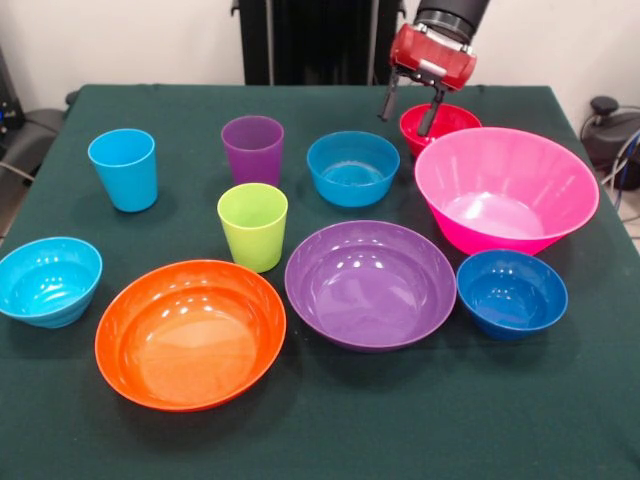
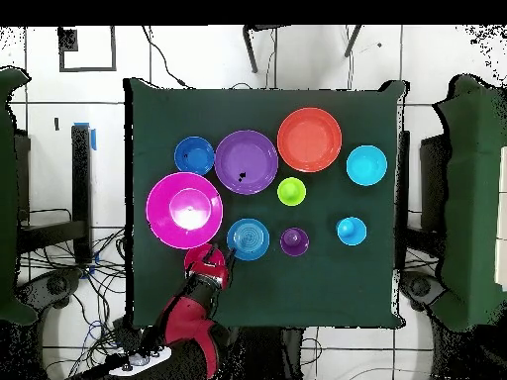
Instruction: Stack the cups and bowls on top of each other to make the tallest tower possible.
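The pincer (image 1: 410,108) hangs spread, seemingly empty, above the red bowl (image 1: 447,122).

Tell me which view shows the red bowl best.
The front view: the red bowl shows its rim and inside behind the big pink bowl, with the open hand over its edge. Overhead, the hand covers about half of it.

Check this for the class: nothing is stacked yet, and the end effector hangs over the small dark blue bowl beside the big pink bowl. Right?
One slip: the end effector hangs over the red bowl, not the dark blue bowl. The front view shows it. Nothing is stacked.
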Controlling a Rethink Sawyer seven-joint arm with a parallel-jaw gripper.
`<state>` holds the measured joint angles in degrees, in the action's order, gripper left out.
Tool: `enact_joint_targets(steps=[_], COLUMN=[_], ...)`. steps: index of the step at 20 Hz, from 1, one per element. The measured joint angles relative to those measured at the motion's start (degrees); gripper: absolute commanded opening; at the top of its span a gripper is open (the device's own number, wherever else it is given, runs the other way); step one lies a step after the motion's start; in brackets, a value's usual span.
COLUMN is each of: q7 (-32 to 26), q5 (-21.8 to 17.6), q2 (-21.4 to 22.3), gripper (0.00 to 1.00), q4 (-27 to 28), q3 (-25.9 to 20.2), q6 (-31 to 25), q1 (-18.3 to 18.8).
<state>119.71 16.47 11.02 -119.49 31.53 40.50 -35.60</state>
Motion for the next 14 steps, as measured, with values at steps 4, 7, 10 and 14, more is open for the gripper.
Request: enact_joint_targets(steps=[4, 7, 10, 14], q7=[0.0, 0.0, 0.0, 0.0], q5=[0.01, 0.0, 0.0, -0.59], q2=[-0.11, -0.11, -0.11, -0.01], gripper=[1.0, 1.0, 1.0, 1.0], q4=[0.01, 0.01, 0.01, 0.01], q3=[0.1, 0.1, 0.1, 0.09], q6=[0.0, 0.0, 0.0, 0.0], q1=[-0.01, 0.03, 0.27, 1.18])
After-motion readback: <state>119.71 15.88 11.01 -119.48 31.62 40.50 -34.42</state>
